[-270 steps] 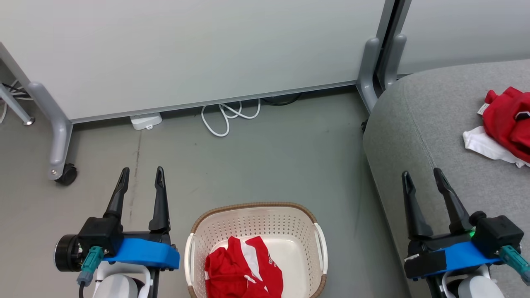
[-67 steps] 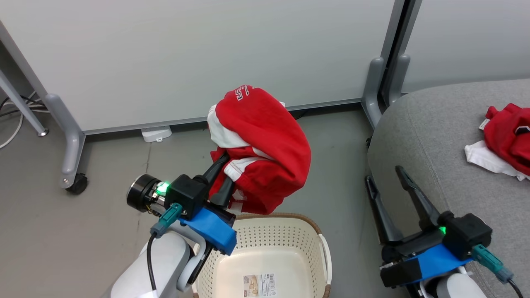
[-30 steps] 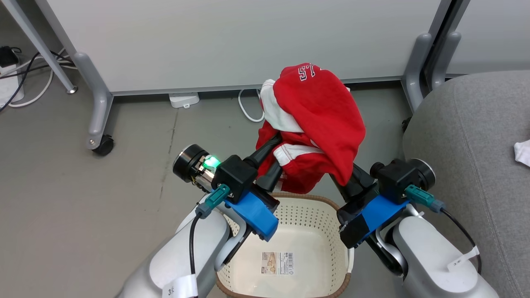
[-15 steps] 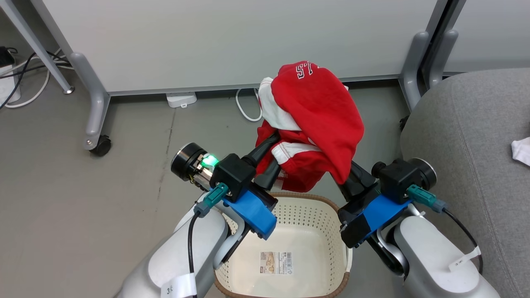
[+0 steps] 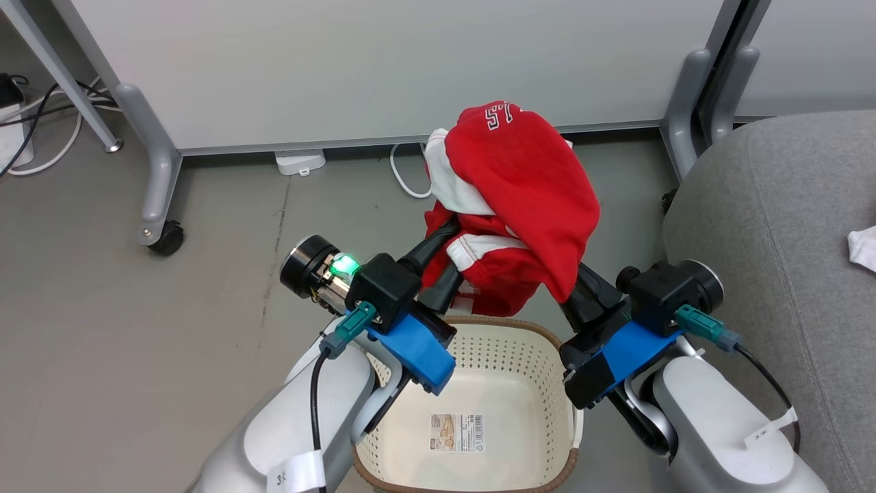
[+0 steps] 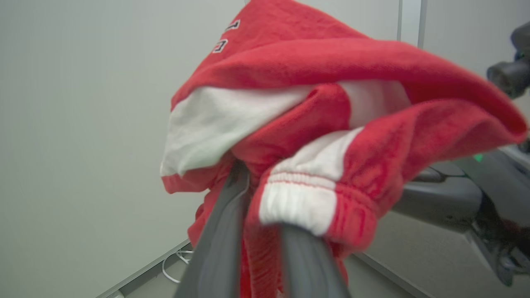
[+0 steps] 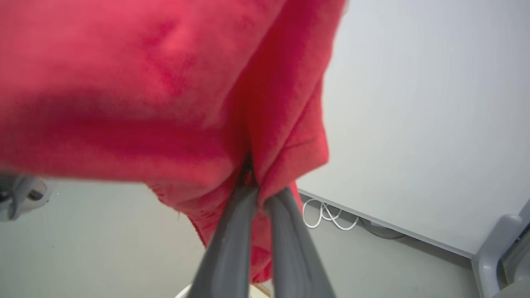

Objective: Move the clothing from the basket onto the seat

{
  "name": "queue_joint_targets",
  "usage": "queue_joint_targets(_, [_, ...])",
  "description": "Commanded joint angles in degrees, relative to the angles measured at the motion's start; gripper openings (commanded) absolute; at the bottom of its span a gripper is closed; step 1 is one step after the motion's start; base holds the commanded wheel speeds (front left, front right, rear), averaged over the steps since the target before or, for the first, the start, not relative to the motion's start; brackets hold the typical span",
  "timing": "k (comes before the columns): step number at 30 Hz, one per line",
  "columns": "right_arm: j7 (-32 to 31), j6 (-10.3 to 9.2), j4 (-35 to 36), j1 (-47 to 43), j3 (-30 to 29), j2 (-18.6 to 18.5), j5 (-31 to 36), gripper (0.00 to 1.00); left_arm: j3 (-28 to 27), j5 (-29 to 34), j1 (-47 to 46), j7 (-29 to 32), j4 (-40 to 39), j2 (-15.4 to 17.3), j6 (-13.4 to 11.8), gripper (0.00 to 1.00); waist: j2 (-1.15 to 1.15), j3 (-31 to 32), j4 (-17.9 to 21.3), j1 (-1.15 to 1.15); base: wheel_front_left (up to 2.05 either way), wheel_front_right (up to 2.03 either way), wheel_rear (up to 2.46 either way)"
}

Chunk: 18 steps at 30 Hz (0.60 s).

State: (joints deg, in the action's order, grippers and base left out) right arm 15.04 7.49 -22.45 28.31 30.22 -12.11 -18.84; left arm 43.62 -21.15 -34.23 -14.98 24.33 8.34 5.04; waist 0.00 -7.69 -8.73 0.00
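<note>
Red clothing (image 5: 530, 192) with white trim and white lettering is held bunched in the air, above and just beyond the far rim of the basket (image 5: 540, 370), well clear of the floor (image 5: 205, 308). The left gripper (image 5: 446, 255) is closed on the garment's lower left side: in the left wrist view a fold of red fabric is pinched between its fingers (image 6: 219, 248), which are kept slightly apart by the cloth, and a white elastic hem is draped over the right-hand one. The right gripper (image 5: 580, 287) is clamped on the garment's right edge; in the right wrist view its fingers (image 7: 227, 252) are pressed nearly together with red fabric nipped at the tips. The basket is set on the grey floor below the grippers, and a barcode label (image 5: 460, 433) is seen on its bottom. The seat (image 5: 773, 219) is at the right, apart from the clothing; a white cloth (image 5: 864, 248) is lying at its right edge. A white cable (image 5: 395, 171) is looped on the floor by the partition (image 5: 376, 68) behind
</note>
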Motion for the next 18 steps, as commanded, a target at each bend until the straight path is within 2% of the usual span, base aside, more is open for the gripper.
queue_joint_targets(1, [0.2, 0.01, 0.3, -0.3, -0.1, -0.2, -0.4, 0.00, -0.3, 0.2, -0.1, -0.3, 0.2, -0.1, -0.3, 1.00, 0.00, 0.0, 0.0, 0.00, 0.00, 0.00, 0.00])
queue_joint_targets(18, [0.2, 0.01, 2.0, -0.7, -3.5, 0.5, -1.2, 0.00, -0.9, 1.0, 1.5, -0.3, 0.8, 0.3, -0.2, 1.00, 0.00, -1.0, 0.5, 0.00, 0.00, 0.00, 0.00])
